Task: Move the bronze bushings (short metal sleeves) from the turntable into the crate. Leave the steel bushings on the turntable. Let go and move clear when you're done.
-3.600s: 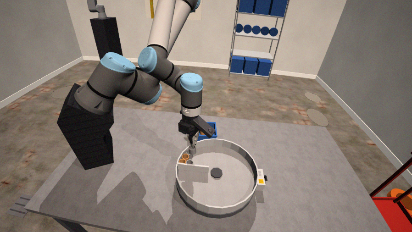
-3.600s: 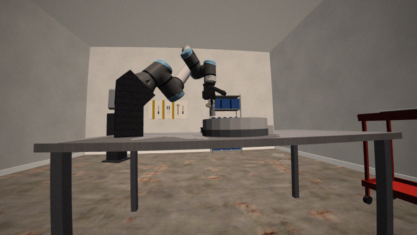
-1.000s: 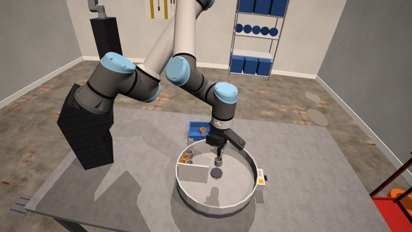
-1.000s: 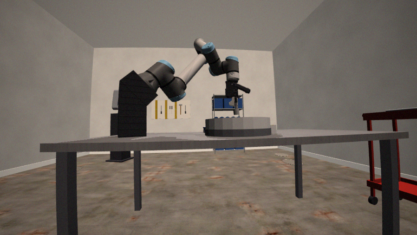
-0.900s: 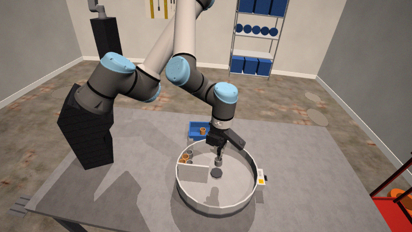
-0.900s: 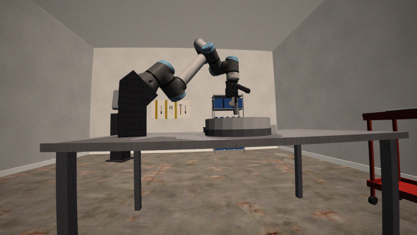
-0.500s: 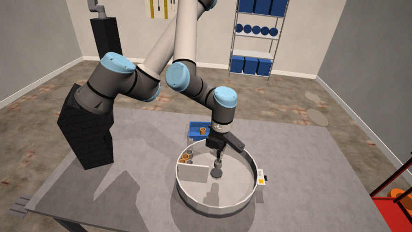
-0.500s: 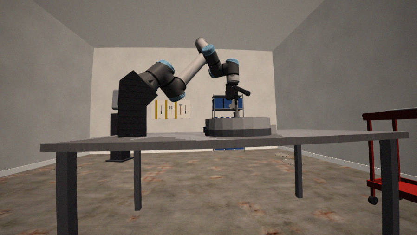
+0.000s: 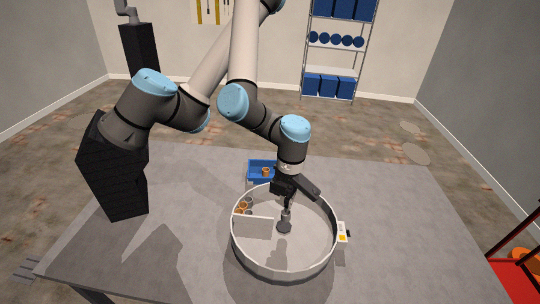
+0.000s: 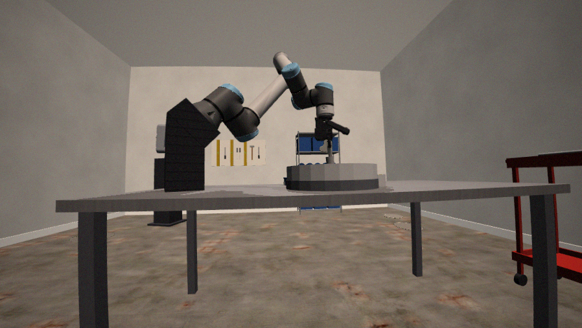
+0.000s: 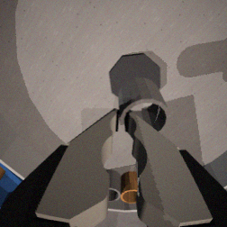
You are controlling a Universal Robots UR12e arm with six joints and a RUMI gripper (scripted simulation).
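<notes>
Top view: pincer (image 9: 287, 209) (image 10: 330, 152) (image 11: 122, 111) pinching steel bushing (image 9: 285, 216) (image 10: 330, 159) (image 11: 141, 94), yellow label (image 9: 341, 237) too small to read.

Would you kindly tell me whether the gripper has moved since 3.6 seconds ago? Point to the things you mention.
Yes, the gripper (image 9: 287, 208) (image 10: 330, 150) (image 11: 122, 111) moved rightward in the top view, towards the turntable's (image 9: 287, 275) (image 10: 332, 173) (image 11: 68, 68) dark center disc (image 9: 283, 227) (image 11: 135, 71).
</notes>
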